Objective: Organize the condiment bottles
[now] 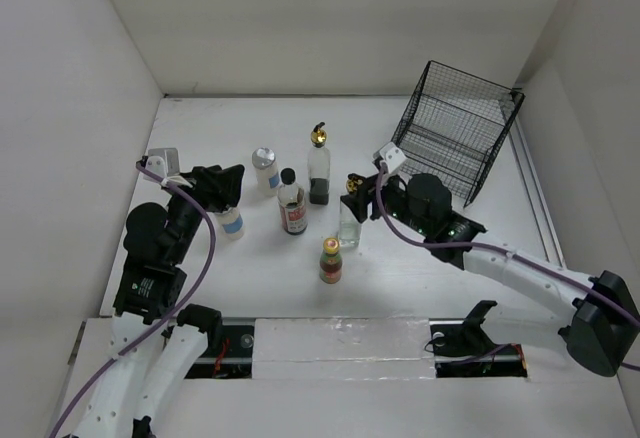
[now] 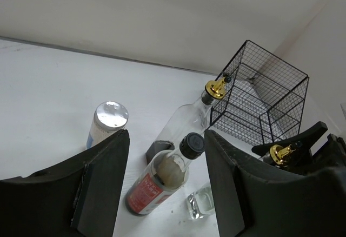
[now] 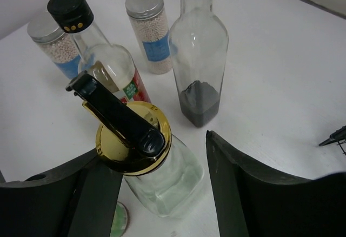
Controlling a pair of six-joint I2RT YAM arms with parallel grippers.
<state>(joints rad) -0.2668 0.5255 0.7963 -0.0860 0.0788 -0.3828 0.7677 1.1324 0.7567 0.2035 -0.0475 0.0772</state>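
Our right fingers [image 3: 254,193] stand open either side of the clear gold-pourer bottle [image 3: 141,150] on the table [image 3: 270,58], so we should close low on its glass shoulders, squarely, clear of the neighbouring dark-dregs bottle [image 3: 199,58]; our left fingers [image 2: 102,183] gape empty.

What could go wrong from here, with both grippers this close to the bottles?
1. The right gripper is open around the gold-pourer bottle. The black-capped bottle and the second glass bottle stand close behind it, so an off-centre grip could tilt it into them.
2. In the top view the open left gripper sits right beside a white bottle that its wrist camera does not show. A sweep could tip it.
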